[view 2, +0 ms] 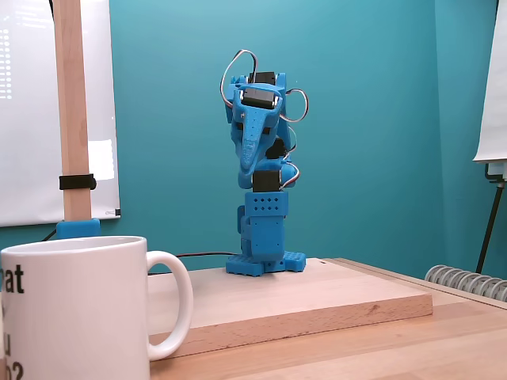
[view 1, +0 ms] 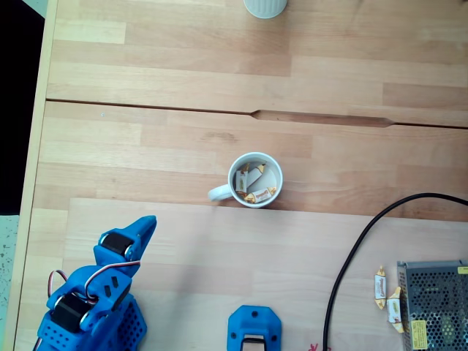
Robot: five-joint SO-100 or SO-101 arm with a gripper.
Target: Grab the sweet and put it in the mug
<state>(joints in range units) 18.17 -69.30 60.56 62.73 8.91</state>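
Closest to my low side camera sits the white mug (view 2: 75, 305), large in the lower left of that fixed view, its handle pointing right and black lettering cut off at the frame edge. From the fixed view looking down, I see the same mug (view 1: 256, 180) near the middle of the wooden table (view 1: 183, 80), its short handle sticking out to the left. Inside it lie several wrapped sweets (view 1: 259, 194), cream wrappers with orange-brown marks, resting on the bottom.

Two more sweets (view 1: 380, 287) of the same kind lie on the table at the right edge of that view, just beside a perforated grey metal box (view 1: 435, 303). A black cable (view 1: 358, 245) curves across the board nearby.

My blue arm (view 2: 257, 158) is folded up on its base, well apart from the mug. From the side I see it standing upright on a raised wooden board (view 2: 317, 297), with the gripper (view 2: 249, 170) hanging tip-down in front of the upper arm. From above, the gripper (view 1: 150, 223) points toward the upper right at the lower left of the frame. Its fingers lie together with no gap that I can make out, and nothing is between them.

A blue clamp (view 1: 254, 330) sits at the bottom edge of the top view. At the top edge a pale ribbed cup (view 1: 264, 6) is partly in frame.
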